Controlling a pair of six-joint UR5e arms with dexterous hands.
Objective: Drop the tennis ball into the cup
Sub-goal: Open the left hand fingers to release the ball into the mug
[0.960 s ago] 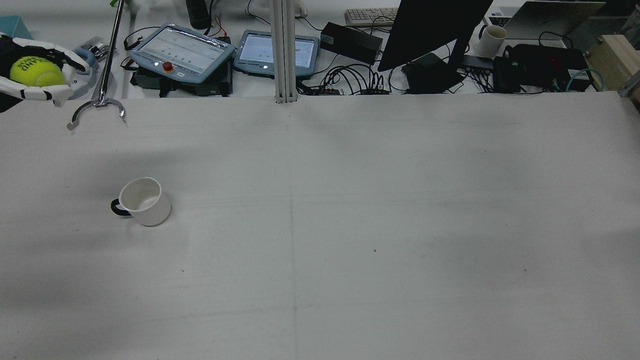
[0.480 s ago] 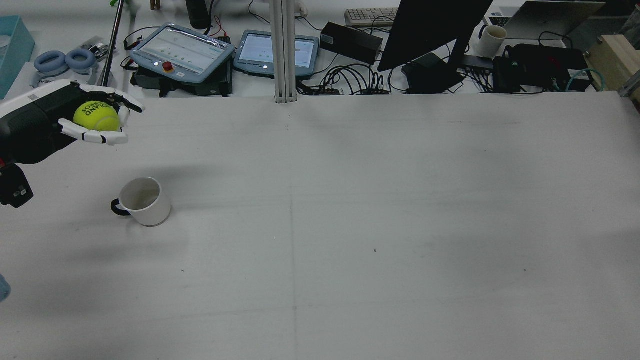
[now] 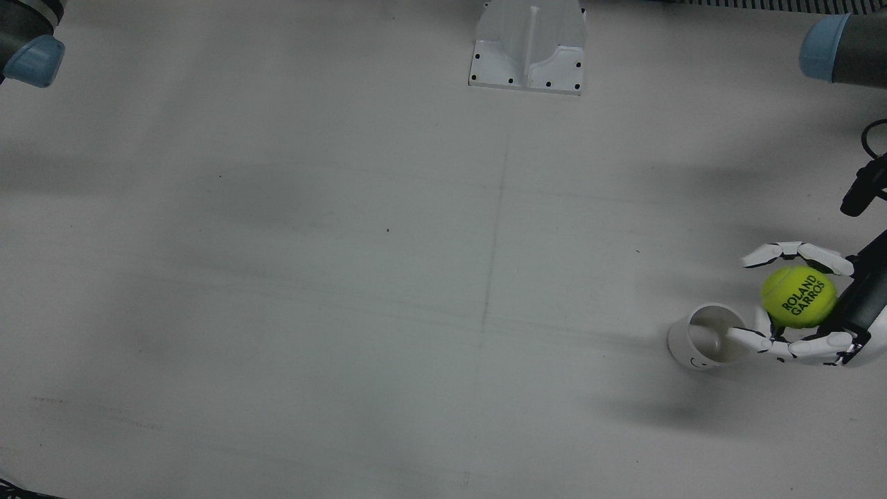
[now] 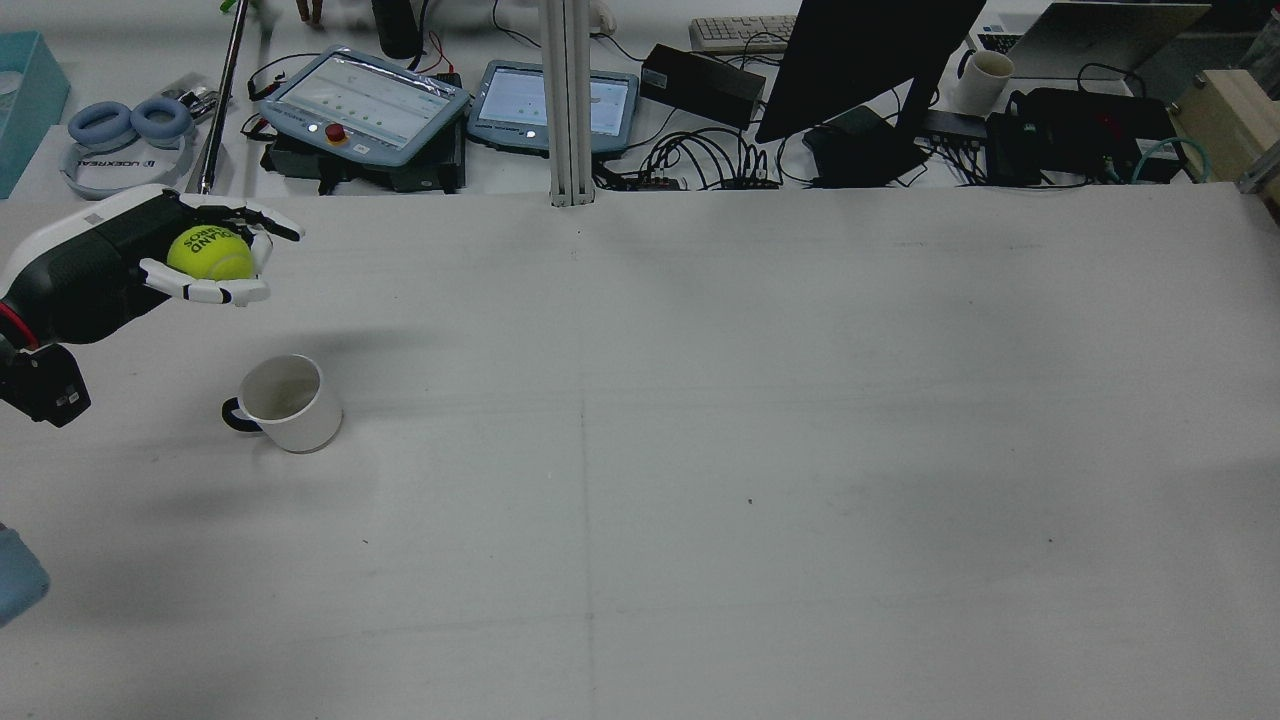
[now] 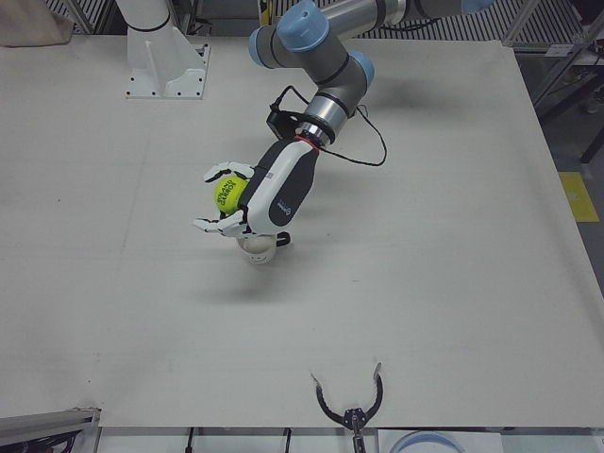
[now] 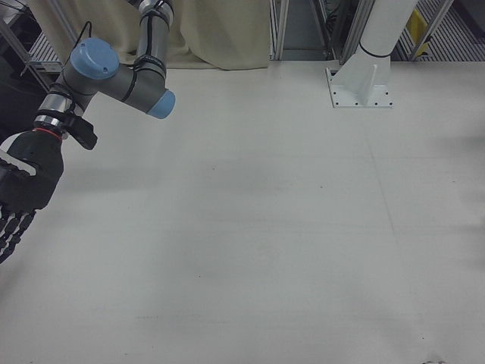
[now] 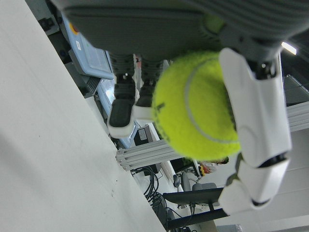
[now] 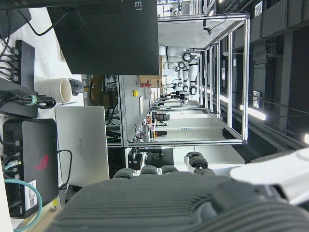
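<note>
Left fingers (image 4: 205, 291): I have them curled and clamped round the tennis ball (image 4: 210, 254), one set above it and one below.
Left hand (image 4: 150, 260): raised clear of the counter (image 4: 700, 450), palm sideways, fingers reaching toward the counter's middle; the forearm slopes up and back to the arm's elbow.
Ball: held in the air near the counter's left edge, by its far corner; lettering shows on its upper face. Round, so I see no long axis.
Cup (image 4: 285, 402): white, upright, mouth open upward, dark handle toward the left edge. In the overhead front view the ball (image 3: 798, 296) sits just beside the cup (image 3: 707, 336), not over its mouth; one fingertip overlaps the rim.
Right hand (image 6: 23, 189): low beside the counter's right edge, fingers pointing level toward the far side, slightly bent, holding nothing.
Around: a metal claw tool (image 5: 351, 408) lies at the far edge; tablets (image 4: 365, 100), headphones and cables lie beyond it. Only my left hand's lower fingers lie between ball and cup.
</note>
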